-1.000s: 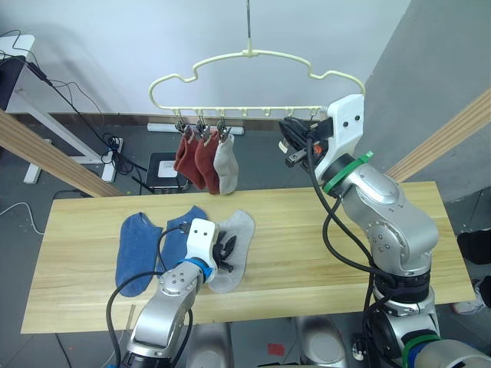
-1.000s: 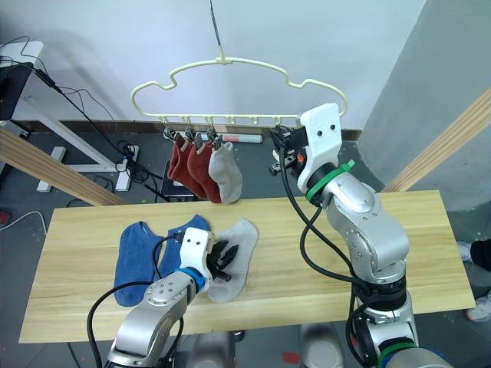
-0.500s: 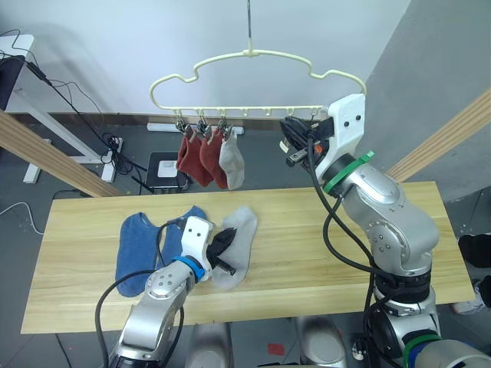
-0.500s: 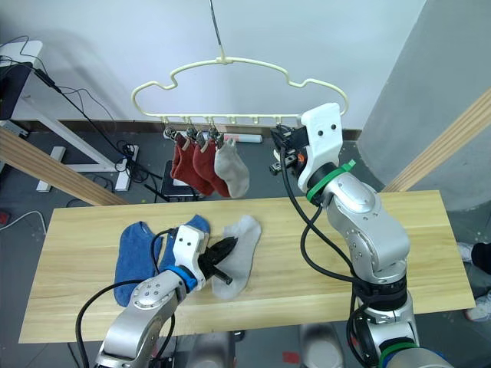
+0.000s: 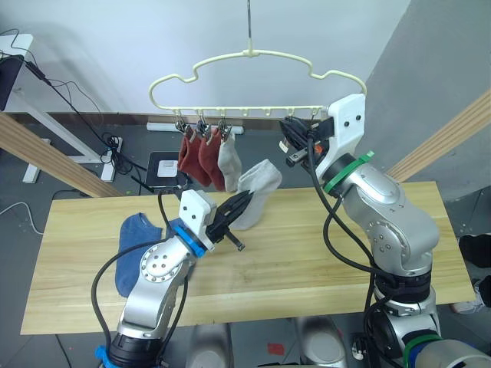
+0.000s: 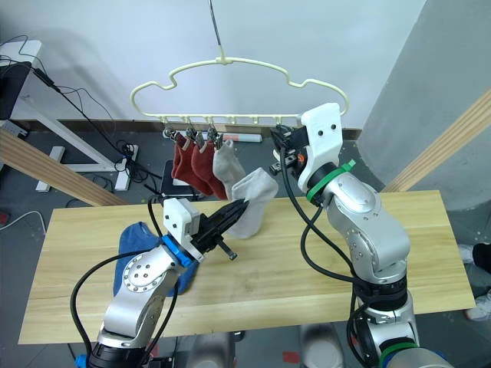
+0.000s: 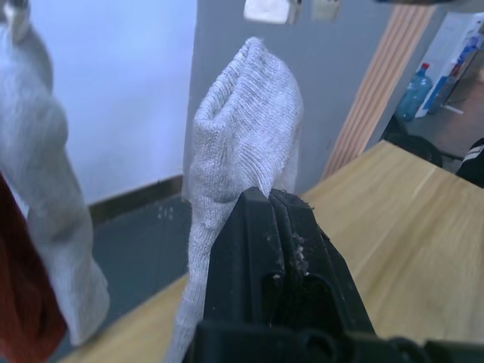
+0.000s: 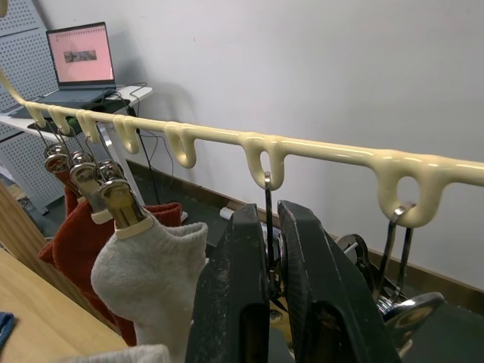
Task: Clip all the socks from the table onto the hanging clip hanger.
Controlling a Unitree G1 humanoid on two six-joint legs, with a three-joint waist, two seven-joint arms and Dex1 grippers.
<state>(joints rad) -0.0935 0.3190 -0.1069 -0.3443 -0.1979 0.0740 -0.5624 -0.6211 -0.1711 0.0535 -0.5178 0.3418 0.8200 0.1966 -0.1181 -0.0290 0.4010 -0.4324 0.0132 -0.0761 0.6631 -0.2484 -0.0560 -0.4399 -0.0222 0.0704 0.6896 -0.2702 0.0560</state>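
The pale yellow clip hanger (image 5: 253,55) hangs above the table's (image 5: 330,253) far edge. Two rust red socks (image 5: 198,157) and one light grey sock (image 5: 228,162) are clipped at its left end. My left gripper (image 5: 244,202) is shut on a second light grey sock (image 5: 258,188), held in the air above the table, just right of the hung ones. Blue socks (image 5: 132,239) lie on the table at the left, partly hidden behind my left arm. My right gripper (image 8: 267,227) is up at the hanger's right part, shut on a metal clip (image 8: 266,198).
Slanted wooden poles of a frame stand at the left (image 5: 46,153) and right (image 5: 453,130) of the table. Cables and a power strip (image 5: 111,146) lie on the floor behind. A laptop (image 8: 79,57) sits on a desk at the back left.
My left gripper has lifted the grey sock off the table and carried it up and right toward the hanger. The right arm has stayed at the clip.
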